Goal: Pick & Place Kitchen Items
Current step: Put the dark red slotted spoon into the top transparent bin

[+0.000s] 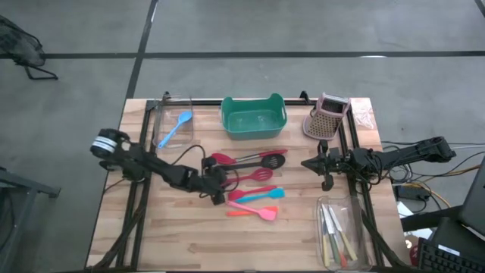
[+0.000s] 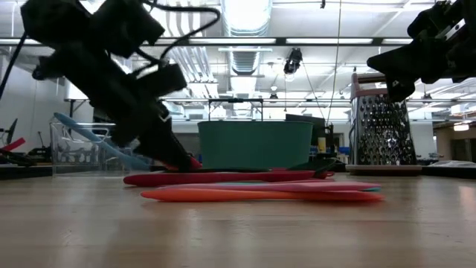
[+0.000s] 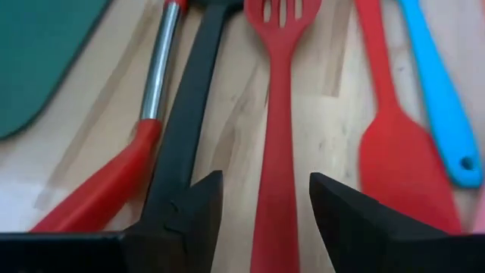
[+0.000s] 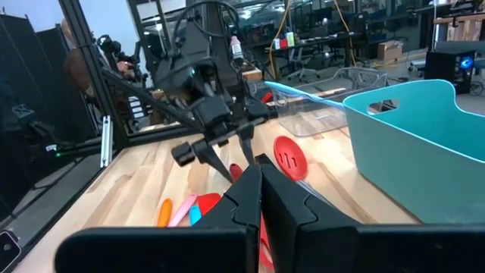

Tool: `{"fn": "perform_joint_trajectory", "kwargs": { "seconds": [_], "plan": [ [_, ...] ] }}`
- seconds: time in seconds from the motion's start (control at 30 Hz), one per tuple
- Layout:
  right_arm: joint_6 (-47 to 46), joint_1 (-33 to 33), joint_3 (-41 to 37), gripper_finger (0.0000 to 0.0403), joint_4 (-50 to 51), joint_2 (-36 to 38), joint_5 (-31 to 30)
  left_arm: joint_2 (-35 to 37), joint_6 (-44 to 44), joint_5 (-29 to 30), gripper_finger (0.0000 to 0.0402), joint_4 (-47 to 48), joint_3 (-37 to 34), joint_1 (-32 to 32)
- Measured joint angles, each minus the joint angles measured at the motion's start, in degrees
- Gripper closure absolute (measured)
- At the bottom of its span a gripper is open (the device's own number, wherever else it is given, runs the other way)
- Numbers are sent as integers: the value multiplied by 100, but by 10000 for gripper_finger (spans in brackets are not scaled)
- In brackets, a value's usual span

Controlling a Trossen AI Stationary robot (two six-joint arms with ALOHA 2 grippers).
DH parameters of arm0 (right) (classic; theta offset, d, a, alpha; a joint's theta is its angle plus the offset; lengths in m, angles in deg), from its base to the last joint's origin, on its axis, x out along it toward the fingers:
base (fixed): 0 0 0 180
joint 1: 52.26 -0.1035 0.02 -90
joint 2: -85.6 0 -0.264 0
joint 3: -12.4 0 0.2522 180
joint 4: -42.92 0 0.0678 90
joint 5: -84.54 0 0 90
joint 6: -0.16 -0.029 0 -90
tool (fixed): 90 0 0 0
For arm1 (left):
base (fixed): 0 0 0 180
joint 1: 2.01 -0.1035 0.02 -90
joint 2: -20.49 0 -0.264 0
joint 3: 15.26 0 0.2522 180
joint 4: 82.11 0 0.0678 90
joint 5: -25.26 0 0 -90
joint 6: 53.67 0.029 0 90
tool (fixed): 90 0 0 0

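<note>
The teal rectangular plastic tub (image 1: 253, 117) stands at the back middle of the pale wooden table (image 1: 189, 243) and serves as the landmark. Just in front of it, toward the near edge, lies a cluster of kitchen utensils: a red slotted turner (image 3: 276, 144), a long black-handled utensil (image 3: 189, 129), a red spoon with a metal shaft (image 3: 155, 83), a red silicone spatula (image 3: 394, 152) and a blue silicone spatula (image 3: 436, 91). In front of these, farther from the tub, rest a pink spatula (image 1: 254, 195) and an orange spatula (image 1: 254, 214).

The left gripper (image 1: 217, 184) sits low at the cluster's left end, in front and left of the tub. Its fingers (image 3: 193, 208) stand apart, straddling the handle of the red slotted turner without clamping it; the black handle lies close against one finger.

The right gripper (image 1: 324, 163) hangs to the front right of the tub, above the table, jaws pressed together and holding nothing.

Left of the tub a clear plastic bin (image 1: 168, 121) holds a light blue spatula (image 1: 176, 127). Right of the tub stands a pinkish-framed metal box grater. Far in front and right of the tub, a second clear bin (image 1: 345, 231) holds metal pieces with pale handles (image 1: 335, 236).
</note>
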Motion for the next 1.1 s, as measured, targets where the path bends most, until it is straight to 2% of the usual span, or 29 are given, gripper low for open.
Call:
{"fn": "perform_joint_trajectory", "kwargs": {
  "seconds": [0.43, 0.57, 0.77, 1.1],
  "plan": [
    [0, -2, 0, 394, 0, -4, 1, -594, -67, 58, 202, -238, 4, -130],
    [1, -2, 0, 394, 2, -3, 0, -560, -11, -196, 234, -237, 4, -140],
    [0, -2, 0, 394, 0, -2, 0, -556, 104, -298, 322, -250, 7, -157],
    [0, -2, 0, 394, 1, -3, 0, -342, 553, -332, 322, -243, -17, -111]
  ]
}}
